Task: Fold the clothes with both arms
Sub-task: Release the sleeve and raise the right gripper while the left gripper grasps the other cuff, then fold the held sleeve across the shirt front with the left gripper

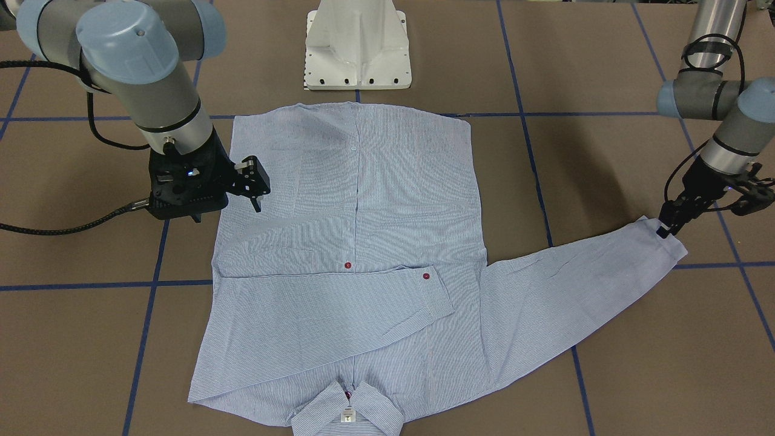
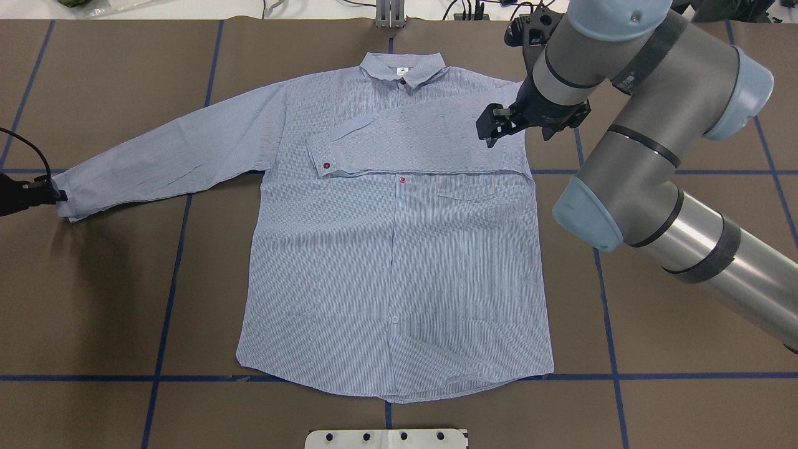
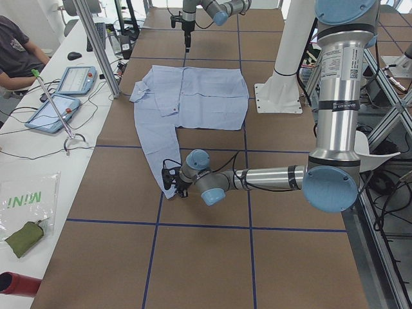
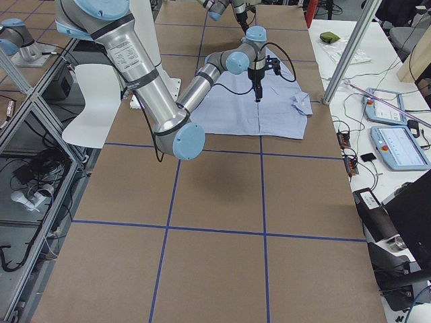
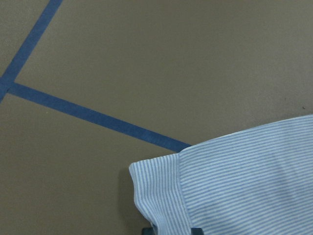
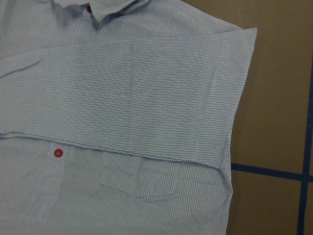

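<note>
We see the light-blue, finely white-striped long-sleeved button shirt point(image 2: 399, 268) lying flat and front up on the brown paper-covered desk point(image 2: 93, 299), which is marked with a blue tape grid. Its collar point(image 2: 402, 64) lies at the side far from the robot. Its hem lies near the white pedestal base point(image 1: 357, 48).

The folded sleeve point(image 2: 424, 134), on the robot's right, is laid across the chest just above the chest pocket point(image 2: 477, 187). Its red-buttoned cuff point(image 2: 321, 156) rests past the button line, on the robot's left side. The outstretched sleeve point(image 2: 168, 156) runs flat toward the robot's left. Its far cuff point(image 5: 161, 196) lies on the desk, well apart from the shirt's body.

The left gripper point(image 1: 668, 229) sits low at the desk and is still closing on the corner of the far cuff, with striped fabric between its fingers. The right gripper point(image 2: 490, 132) hangs pointing down over the shoulder end of the folded sleeve. From the front it looks clear of the cloth. Its jaws are spread wide. The right wrist view shows the folded sleeve, the chest pocket and a red front button point(image 6: 58, 153) below the sleeve's edge.
</note>
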